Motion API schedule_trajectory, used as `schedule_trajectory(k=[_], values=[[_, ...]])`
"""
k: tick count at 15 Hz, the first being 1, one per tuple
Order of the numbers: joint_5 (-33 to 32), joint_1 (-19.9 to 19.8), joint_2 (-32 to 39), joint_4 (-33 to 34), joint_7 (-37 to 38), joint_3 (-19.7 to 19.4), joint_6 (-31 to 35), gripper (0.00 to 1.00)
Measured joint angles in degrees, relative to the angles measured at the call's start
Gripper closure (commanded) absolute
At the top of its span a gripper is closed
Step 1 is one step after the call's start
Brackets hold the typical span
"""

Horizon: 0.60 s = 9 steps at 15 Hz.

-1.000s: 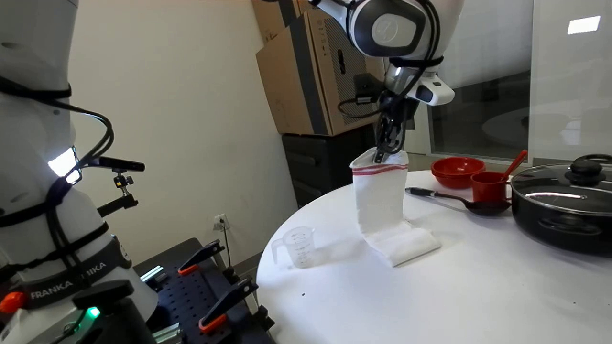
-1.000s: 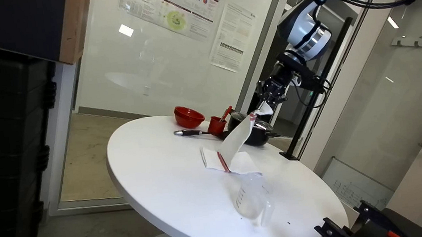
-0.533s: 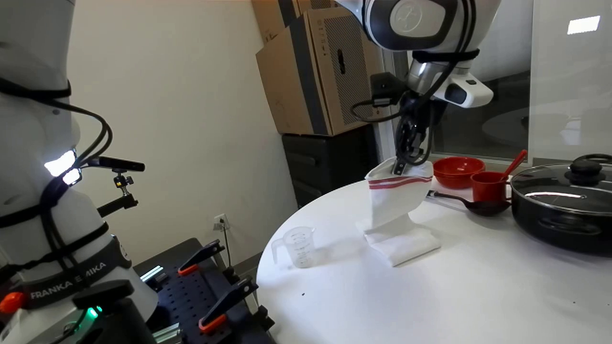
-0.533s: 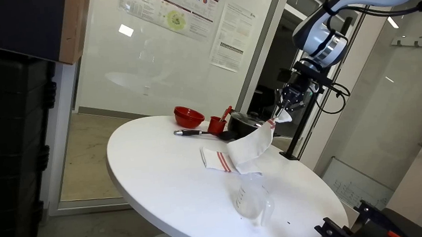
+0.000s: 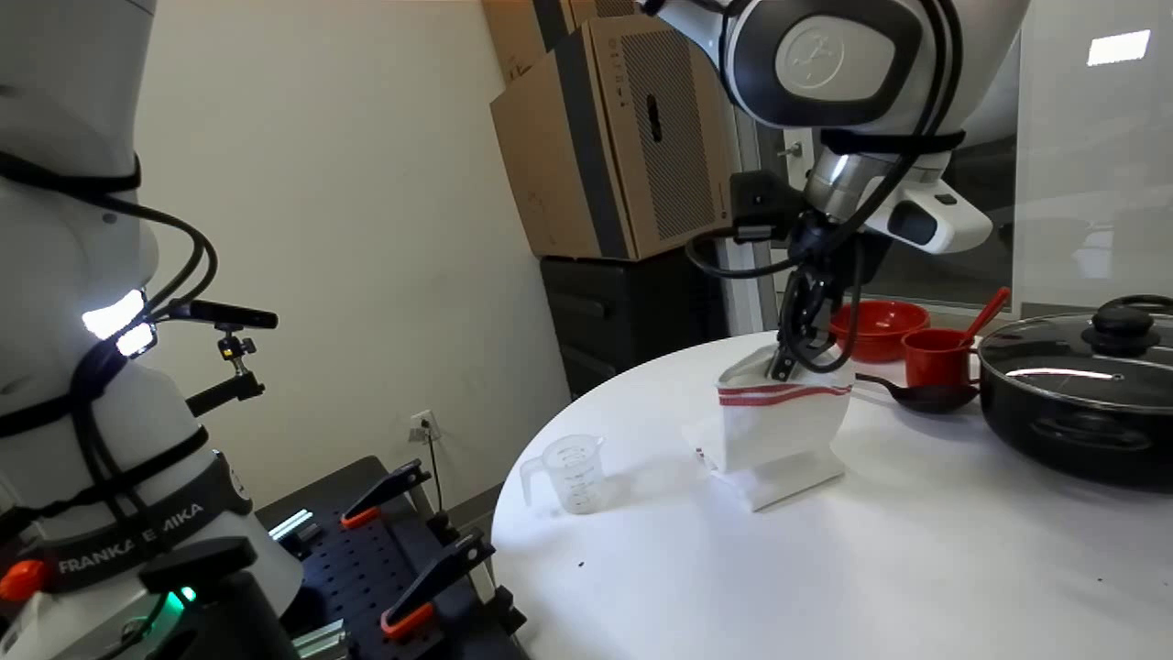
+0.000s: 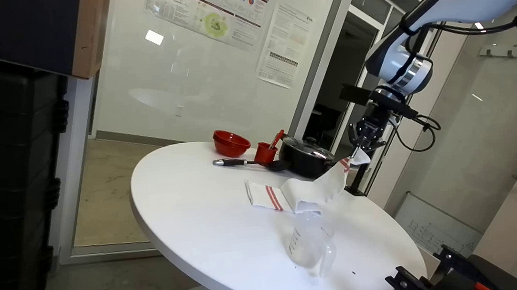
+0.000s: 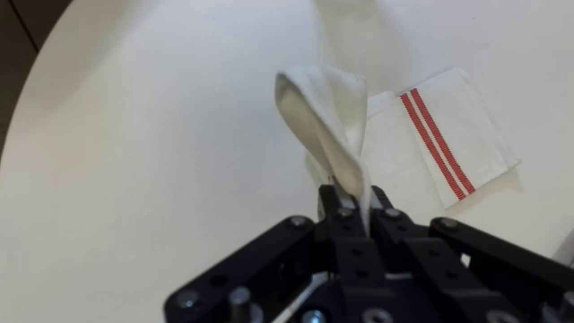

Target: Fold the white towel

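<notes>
Your gripper (image 5: 782, 371) pinches one striped end of the white towel (image 5: 783, 431) and holds that end raised above the counter (image 6: 197, 204). In the wrist view, note the loose fold of cloth that projects past the grip. The rest of the towel lies on the counter, another red-striped section facing up. Near the towel, but apart from it, you have a clear measuring cup (image 5: 575, 475). The red cup (image 5: 935, 359) stands between the red bowls (image 5: 878, 332) and the lidded black pan (image 5: 1086, 408); a black spoon (image 5: 933, 399) lies just beside it.
</notes>
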Motion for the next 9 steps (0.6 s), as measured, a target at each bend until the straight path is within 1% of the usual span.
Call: schedule_trajectory(k=[3,5,7,9], values=[[-2.5,0.3,1.6,0.4,0.2,-0.2,0.1,0.99],[-4.9,1.5,1.7,0.5,0.6,-0.2,0.3,0.99],[-8.4,4.1,1.3,0.6,1.8,-0.1,1.3,0.99],[-12.9,8.0,0.4,0.5,4.0,0.0,2.3,0.99]])
